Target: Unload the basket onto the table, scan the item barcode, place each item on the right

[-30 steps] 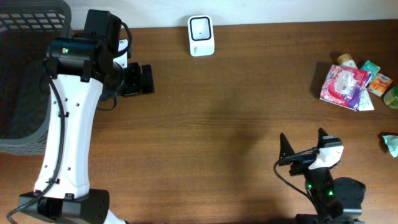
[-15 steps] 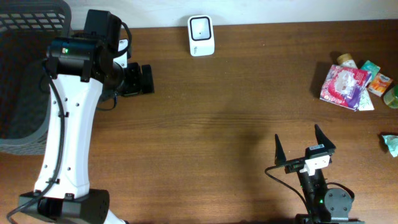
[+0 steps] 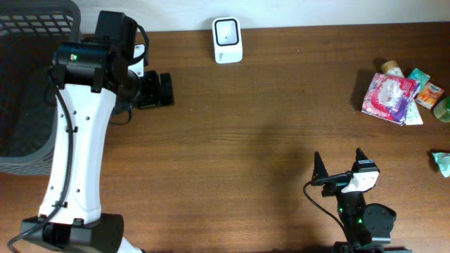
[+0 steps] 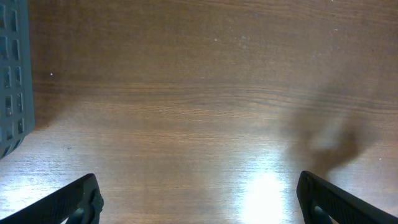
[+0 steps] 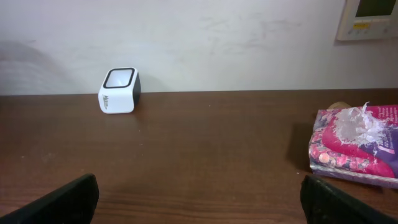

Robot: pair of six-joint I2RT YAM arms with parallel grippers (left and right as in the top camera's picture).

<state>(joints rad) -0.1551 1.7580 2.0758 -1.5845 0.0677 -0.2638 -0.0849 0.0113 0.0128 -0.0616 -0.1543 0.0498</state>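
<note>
A: So, where's the pink packet (image 3: pixel 389 97)?
B: Two o'clock, by the tabletop (image 3: pixel 267 140) edge, touching small packs (image 3: pixel 420 77). The scanner (image 3: pixel 227 40) sits at twelve, against the far edge.
A: Claws?
B: Left claw (image 3: pixel 156 90) and right claw (image 3: pixel 339 157) are both spread apart, with bare wood between them.

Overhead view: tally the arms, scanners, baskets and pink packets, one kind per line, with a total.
Arms: 2, the left arm and the right arm
Scanner: 1
Basket: 1
Pink packet: 1
Total: 5
</note>
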